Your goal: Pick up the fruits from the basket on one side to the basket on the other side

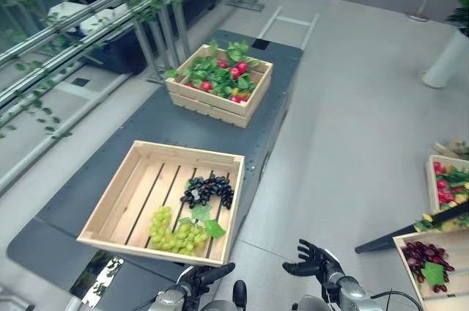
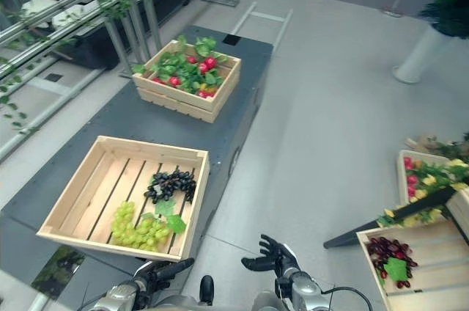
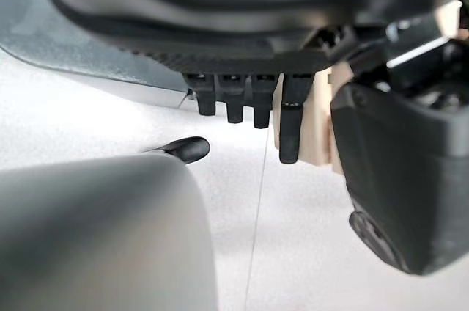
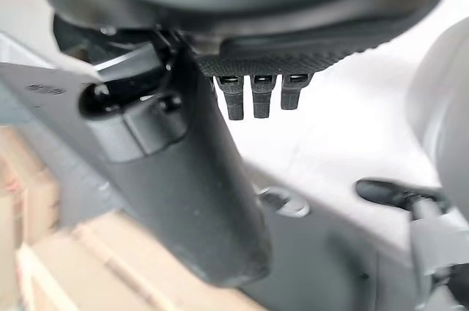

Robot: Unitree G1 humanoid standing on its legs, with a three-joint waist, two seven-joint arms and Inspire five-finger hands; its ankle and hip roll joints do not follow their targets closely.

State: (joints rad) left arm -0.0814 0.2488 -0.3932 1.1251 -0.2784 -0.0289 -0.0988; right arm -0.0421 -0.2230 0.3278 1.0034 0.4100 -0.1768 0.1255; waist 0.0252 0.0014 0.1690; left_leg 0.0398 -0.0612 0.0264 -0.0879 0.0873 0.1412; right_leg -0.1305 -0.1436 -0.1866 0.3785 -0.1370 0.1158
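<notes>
1. wooden slats form the near basket [image 1: 124, 201], which sits at the near end of a dark grey platform [image 1: 146, 124]; its right rim runs just beside the platform's right edge, with open pale floor [image 1: 344, 142] beyond at 3 o'clock.
2. black grapes [image 1: 208, 189] and green grapes [image 1: 178, 233] lie in the basket's right half, close together; the left half shows bare slats.
3. at 12 o'clock, well apart on the same platform, a second slatted crate [image 1: 212, 102] holds red fruits [image 1: 238, 69] among green leaves.
4. at 3 to 4 o'clock on the floor stand more wooden crates [image 2: 432, 267], one with dark red grapes [image 2: 388, 252], crossed by a black bar [image 2: 388, 219].
5. metal railings [image 1: 80, 25] with trailing vines close the 10 o'clock side.
6. left hand [image 1: 209, 274] hangs at 6 o'clock just short of the basket's near rim, fingers [image 3: 253, 102] relaxed and straight, holding nothing.
7. right hand [image 1: 315, 258] hovers over bare floor at 5 o'clock, fingers loosely spread, empty.
</notes>
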